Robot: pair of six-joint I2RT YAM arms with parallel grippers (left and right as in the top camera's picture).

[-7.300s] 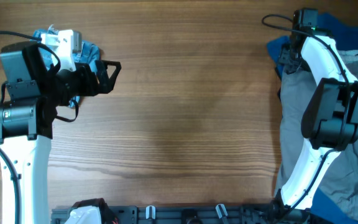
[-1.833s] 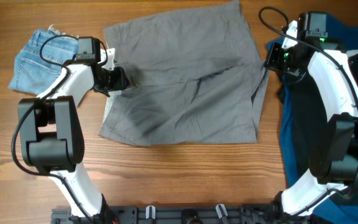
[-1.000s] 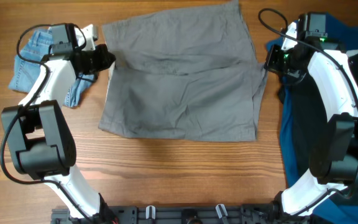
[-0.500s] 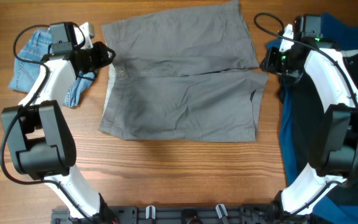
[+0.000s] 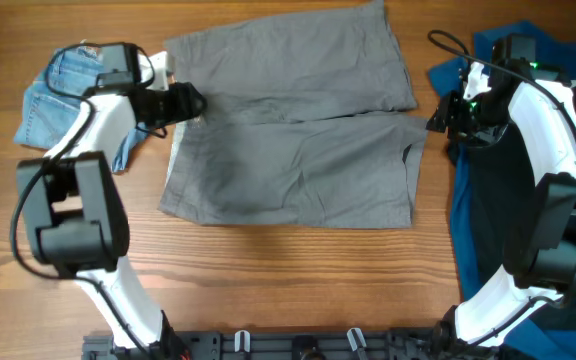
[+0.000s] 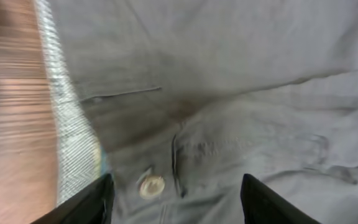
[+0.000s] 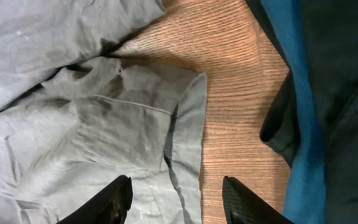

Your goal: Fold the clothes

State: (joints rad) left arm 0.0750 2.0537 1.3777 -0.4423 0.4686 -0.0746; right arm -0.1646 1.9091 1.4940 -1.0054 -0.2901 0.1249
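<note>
Your left hand (image 5: 190,102) has slid onto the waist of the grey shorts (image 5: 298,150), which lie flat mid-worktop (image 5: 268,290). Its fingers are spread astride the button (image 6: 151,185). Your right hand (image 5: 438,122) hangs spread over the leg hem, gripping nothing.

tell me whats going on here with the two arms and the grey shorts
Two robot arms are working on a pair of grey shorts spread flat on the table. The left gripper is open over the waist end, right by the button. The right gripper is open over the leg hem at the opposite end. Neither is gripping the fabric, and no fold has been made yet. Denim shorts lie at the left, and dark-blue and black garments are piled at the right.
</note>
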